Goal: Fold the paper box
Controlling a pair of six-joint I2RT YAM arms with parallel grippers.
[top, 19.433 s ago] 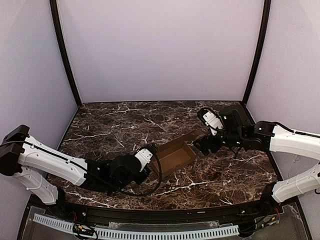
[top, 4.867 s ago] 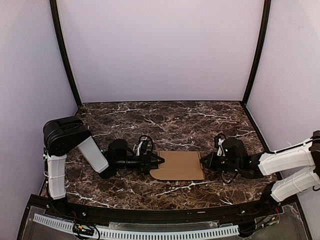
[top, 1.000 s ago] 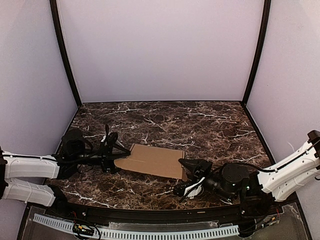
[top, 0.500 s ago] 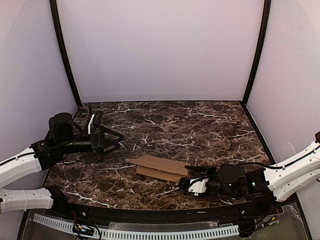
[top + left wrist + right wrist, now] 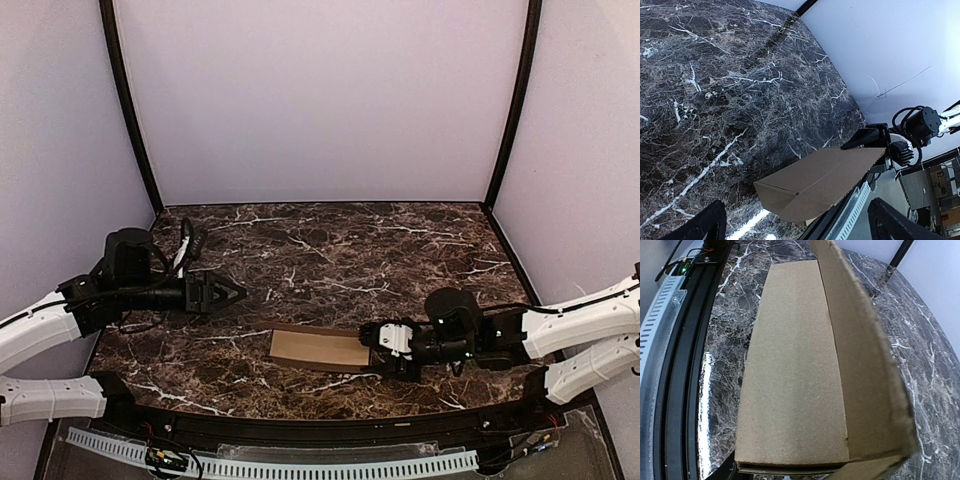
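Paper box (image 5: 318, 348): half-folded, one panel raised; we judge closing remains. Right gripper (image 5: 372, 348) clamps its 3 o'clock end; left gripper (image 5: 238, 292) spread, empty.

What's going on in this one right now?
The right gripper is clamped on the right end of the tan-brown thin cardboard paper box, near the front edge of the dark marble table. The box is only partly folded: one panel lies flat and another stands up beside it. The left gripper is open, holds nothing and hovers apart from the box.
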